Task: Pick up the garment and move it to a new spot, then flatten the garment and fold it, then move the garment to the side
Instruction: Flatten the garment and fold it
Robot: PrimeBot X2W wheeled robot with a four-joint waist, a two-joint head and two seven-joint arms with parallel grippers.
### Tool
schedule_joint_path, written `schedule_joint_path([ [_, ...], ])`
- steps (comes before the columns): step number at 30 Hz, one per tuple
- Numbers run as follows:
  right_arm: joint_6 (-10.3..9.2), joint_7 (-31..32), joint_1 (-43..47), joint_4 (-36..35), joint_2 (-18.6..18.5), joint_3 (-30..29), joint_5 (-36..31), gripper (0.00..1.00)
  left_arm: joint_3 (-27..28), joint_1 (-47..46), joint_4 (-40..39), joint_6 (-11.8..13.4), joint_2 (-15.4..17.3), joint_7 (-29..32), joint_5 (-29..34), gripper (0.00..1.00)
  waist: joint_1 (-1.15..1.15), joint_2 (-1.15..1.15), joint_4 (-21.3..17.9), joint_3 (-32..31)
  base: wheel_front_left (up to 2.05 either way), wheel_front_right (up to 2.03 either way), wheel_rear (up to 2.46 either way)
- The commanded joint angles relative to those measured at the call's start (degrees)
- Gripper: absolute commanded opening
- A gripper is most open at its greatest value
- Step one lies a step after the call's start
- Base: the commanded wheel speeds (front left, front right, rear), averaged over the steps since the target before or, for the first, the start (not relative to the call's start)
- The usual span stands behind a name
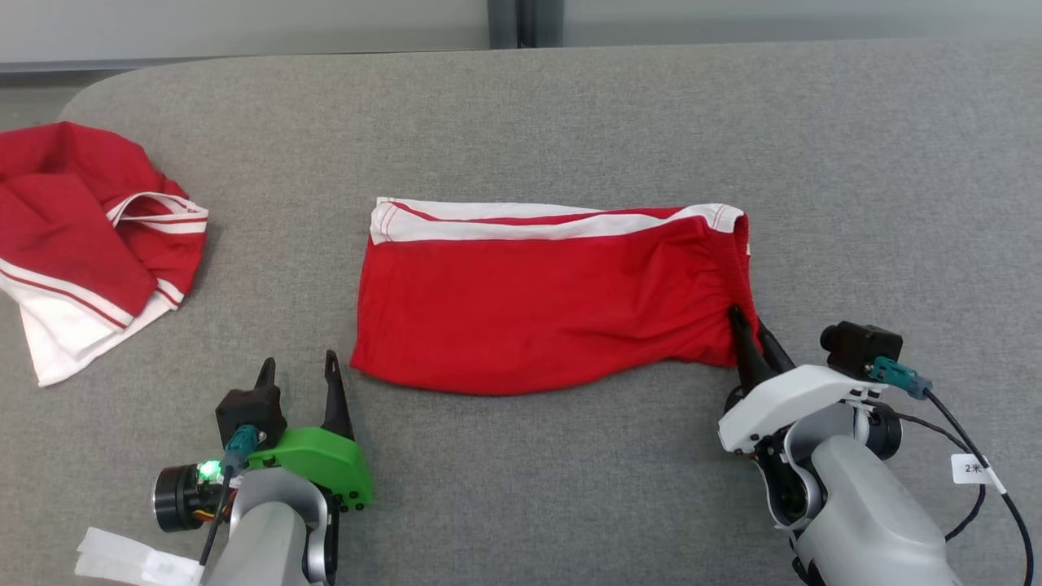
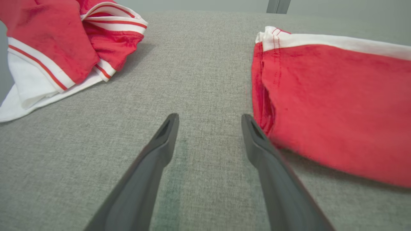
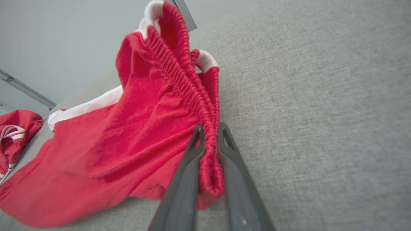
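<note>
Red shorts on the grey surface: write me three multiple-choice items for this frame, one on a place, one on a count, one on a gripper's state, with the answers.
1. Where does the right gripper grip the red shorts?
A. at the elastic waistband
B. on the white stripe
C. at the leg hem

2. How many red-and-white garments lie on the grey surface?
A. one
B. two
C. three

3. How is the left gripper?
A. open, holding nothing
B. shut on cloth
C. shut, empty

Answers:
1 A: its fingers pinch the gathered waistband in the right wrist view.
2 B: the red shorts plus a crumpled garment at the left.
3 A: its fingers stand apart with grey surface between them.
</note>
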Motion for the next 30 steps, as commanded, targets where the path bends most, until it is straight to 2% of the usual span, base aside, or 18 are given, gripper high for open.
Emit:
schedule_joint_path([
  [1,-0.08,0.0,0.5,0.1,-0.3,-0.4,-0.5,0.00,0.2,1.0,0.1,-0.3,0.2,0.0,0.3,1.00,0.00,0.00,-1.0,-1.1,0.00,0.00,0.00],
  [5,-0.06,0.0,-0.3,-1.1,-0.4,1.1,0.4,0.00,-0.1,1.8,0.4,-0.5,0.2,0.0,-0.2,1.00,0.00,0.00,-1.5,-2.1,0.00,0.00,0.00],
  [11,-0.03,0.6,-1.8,-6.6,-0.4,11.0,7.1,0.00,-1.3,2.8,0.9,-0.7,0.2,0.0,-1.4,1.00,0.00,0.00,0.1,-3.6,0.00,0.00,0.00],
  [19,-0.03,3.2,-4.9,-12.7,-0.8,21.6,13.1,0.00,-4.4,3.9,1.1,-0.1,0.2,0.0,-3.4,1.00,0.00,0.00,7.3,-4.7,0.00,0.00,0.00],
  [21,-0.03,3.4,-5.9,-11.5,-0.7,22.8,13.2,0.00,-5.3,4.1,1.1,0.0,0.2,0.0,-3.8,1.00,0.00,0.00,9.6,-4.7,0.00,0.00,0.00],
  [22,-0.03,3.1,-7.1,-9.5,-0.6,23.5,12.8,0.00,-6.3,4.0,1.0,0.1,0.2,0.0,-4.2,1.00,0.00,0.00,11.9,-4.6,0.00,0.00,0.00],
  [26,-0.03,2.2,-9.6,-3.5,-0.4,24.2,11.6,0.00,-8.4,3.6,0.6,0.4,0.2,0.0,-5.6,1.00,0.00,0.00,16.2,-3.8,0.00,0.00,0.00],
  [27,-0.03,1.9,-10.1,-2.2,-0.3,24.4,11.5,0.08,-8.8,3.5,0.5,0.6,0.2,0.0,-5.7,1.00,0.00,0.00,16.9,-3.6,0.00,0.00,0.00],
  [28,-0.03,1.5,-10.6,-1.2,-0.2,24.7,12.1,0.40,-9.3,3.3,0.3,0.7,0.2,0.0,-5.8,1.00,0.00,0.00,17.6,-3.4,0.00,0.00,0.00],
  [29,-0.03,1.3,-10.9,-0.7,-0.2,25.5,12.6,0.49,-9.6,3.2,0.2,0.8,0.2,0.0,-5.9,1.00,0.00,0.00,18.0,-3.2,0.00,0.00,0.00],
  [30,-0.03,1.0,-11.1,-0.4,-0.2,26.0,13.4,0.52,-9.9,3.2,0.1,0.9,0.2,0.0,-6.1,1.00,0.00,0.00,18.3,-3.1,0.00,0.00,0.00],
])
